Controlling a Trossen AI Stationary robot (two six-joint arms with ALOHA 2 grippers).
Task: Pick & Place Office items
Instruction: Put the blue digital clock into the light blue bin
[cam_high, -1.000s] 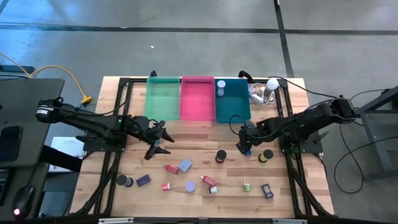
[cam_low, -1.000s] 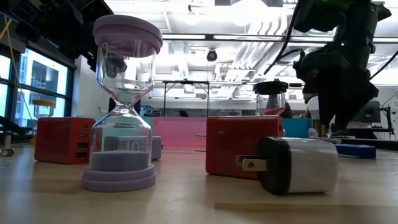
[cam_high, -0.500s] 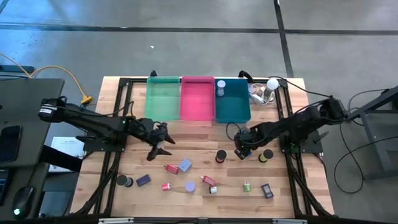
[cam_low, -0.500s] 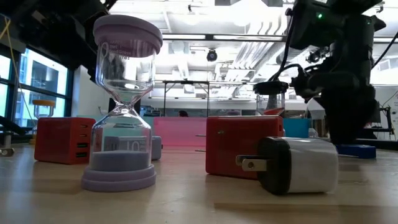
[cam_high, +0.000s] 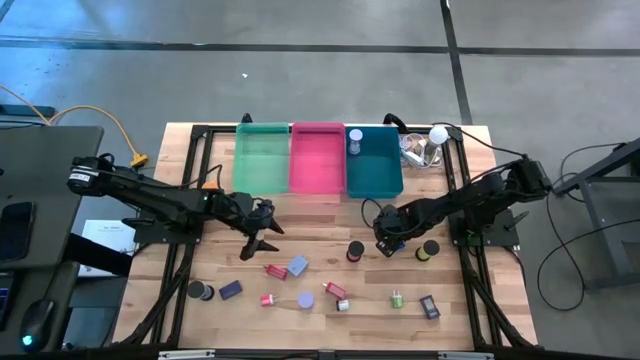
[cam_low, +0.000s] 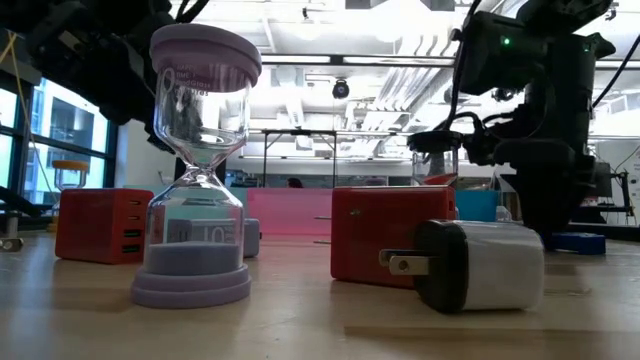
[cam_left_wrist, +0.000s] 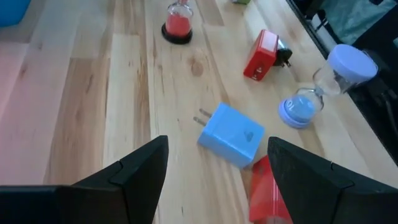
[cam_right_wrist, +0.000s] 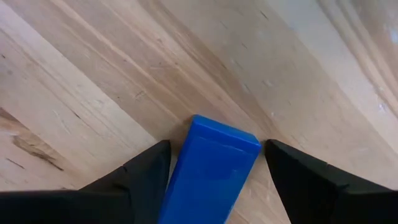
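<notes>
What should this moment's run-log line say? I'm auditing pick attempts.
left gripper: open above blue charger | right gripper: straddling blue block, grip unclear | bins: no change seen

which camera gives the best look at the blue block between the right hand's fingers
The right wrist view: the blue block fills the gap between the right hand's fingers. The high view shows only a blue speck; the left wrist view misses it, and the low view shows it small, at the fingertips.

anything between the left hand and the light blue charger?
Yes. The left wrist view shows part of a red charger between the left hand and the light blue charger.
</notes>
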